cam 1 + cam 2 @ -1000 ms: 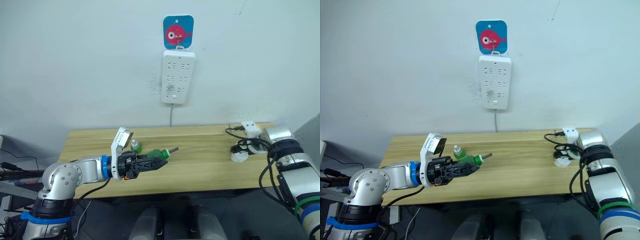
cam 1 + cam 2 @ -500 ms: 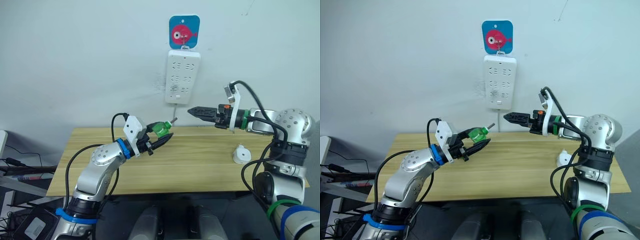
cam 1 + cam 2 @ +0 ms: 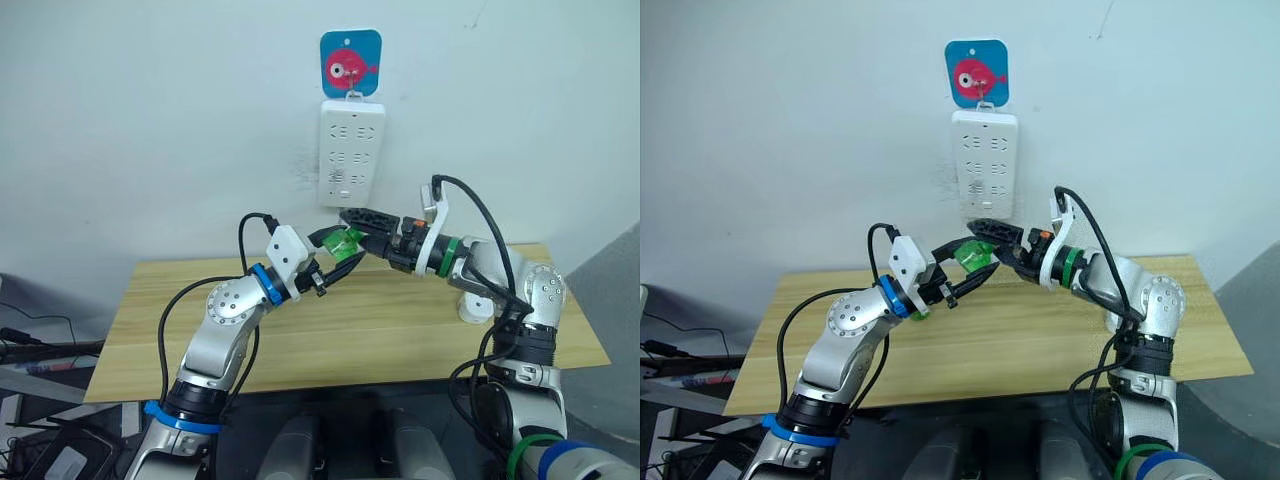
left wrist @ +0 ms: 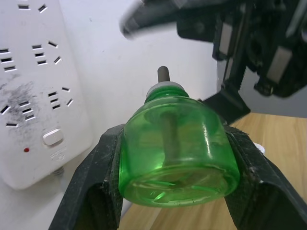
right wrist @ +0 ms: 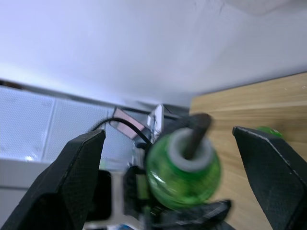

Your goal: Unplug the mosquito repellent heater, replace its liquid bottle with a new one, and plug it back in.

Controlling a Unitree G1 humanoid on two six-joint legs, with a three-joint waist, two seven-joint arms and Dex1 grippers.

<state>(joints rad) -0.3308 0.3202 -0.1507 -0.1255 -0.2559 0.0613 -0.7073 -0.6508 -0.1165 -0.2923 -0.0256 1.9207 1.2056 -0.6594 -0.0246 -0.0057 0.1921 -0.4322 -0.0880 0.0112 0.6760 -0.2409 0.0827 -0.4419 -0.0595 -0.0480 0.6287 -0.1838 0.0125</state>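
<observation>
Left wrist view, left tool (image 4: 177,191) gripping green bottle (image 4: 178,152), wick facing the open right tool (image 3: 352,222), heater (image 3: 472,306) sitting on table (image 3: 400,330).

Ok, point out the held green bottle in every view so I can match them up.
Left eye: green bottle centre, between both grippers.
Right eye: centre.
Left wrist: clamped between that gripper's fingers.
Right wrist: between the open fingers.
Shared landmark: white power strip on the wall.

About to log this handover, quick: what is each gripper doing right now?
Left gripper: closed on the green liquid bottle, held up in the air.
Right gripper: open, fingers either side of the bottle's wick end, not gripping.
</observation>
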